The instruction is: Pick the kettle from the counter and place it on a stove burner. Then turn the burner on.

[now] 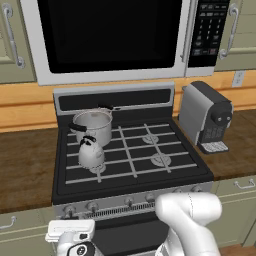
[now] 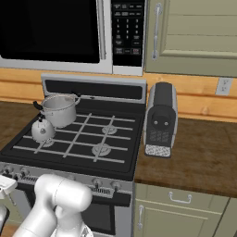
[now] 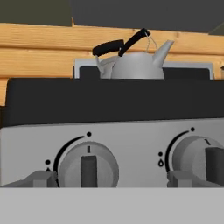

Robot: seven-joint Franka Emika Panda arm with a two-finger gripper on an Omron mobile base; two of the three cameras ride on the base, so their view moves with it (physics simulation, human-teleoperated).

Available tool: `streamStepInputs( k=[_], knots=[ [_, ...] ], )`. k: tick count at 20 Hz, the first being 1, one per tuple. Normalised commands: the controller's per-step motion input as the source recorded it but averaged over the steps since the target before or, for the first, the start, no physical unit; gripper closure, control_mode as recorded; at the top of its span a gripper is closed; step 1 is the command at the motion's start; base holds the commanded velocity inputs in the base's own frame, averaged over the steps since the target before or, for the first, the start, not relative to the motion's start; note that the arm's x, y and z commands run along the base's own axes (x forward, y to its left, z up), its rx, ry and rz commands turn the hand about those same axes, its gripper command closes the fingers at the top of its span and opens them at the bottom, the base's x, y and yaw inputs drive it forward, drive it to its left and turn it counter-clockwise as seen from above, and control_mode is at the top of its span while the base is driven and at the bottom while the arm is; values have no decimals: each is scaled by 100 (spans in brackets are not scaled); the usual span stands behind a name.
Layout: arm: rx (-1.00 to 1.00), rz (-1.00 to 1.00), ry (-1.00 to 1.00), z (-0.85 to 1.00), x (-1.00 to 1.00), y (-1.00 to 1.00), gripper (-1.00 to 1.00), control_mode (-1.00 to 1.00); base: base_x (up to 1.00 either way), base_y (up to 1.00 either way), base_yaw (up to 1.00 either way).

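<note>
Left base view: the kettle [image 1: 91,154] stands on the stove [image 1: 130,150], over the front-left burner [image 1: 97,168], with its black handle arched upward. The pot [image 1: 93,125] sits just behind the kettle on the rear-left position; whether the two touch cannot be told. The front-right burner [image 1: 161,160] and rear-right burner [image 1: 150,138] are bare under the grate bars. A coffee machine [image 1: 206,117] stands on the counter [image 1: 22,165] to the right of the stove. A microwave [image 1: 117,35] hangs above. The arm bends low in front of the stove, and the gripper [image 1: 70,235] sits below the knob row [image 1: 92,205] at the stove's left end. Finger state cannot be read from this view.

Right base view: the kettle [image 2: 42,130] is on the front-left burner, just in front of the pot [image 2: 59,110]. The coffee machine [image 2: 160,119] stands on the counter [image 2: 199,157], beside the stove's right edge.

Hand view: the camera faces the control panel head-on. Two knobs appear, the left knob [image 3: 88,165] with its bar vertical and the right knob [image 3: 205,157] partly cut off by the frame edge. The two fingertips [image 3: 41,178] rise at either side of the left knob, spread wide and apart from it, gripping nothing. The kettle [image 3: 135,61] shows above the stove's front edge, spout pointing right.
</note>
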Motion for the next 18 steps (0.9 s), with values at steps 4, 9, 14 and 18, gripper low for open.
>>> streamStepInputs(
  k=[4,9,14,18],
  knots=[
    [0,0,0,0,8,0,-100,-100,0,0,0],
    [0,0,0,0,2,8,-100,-100,0,0,0],
    [0,0,0,8,0,1,-100,-100,0,0,0],
    [0,0,0,25,0,0,-100,-100,0,0,0]
  ],
)
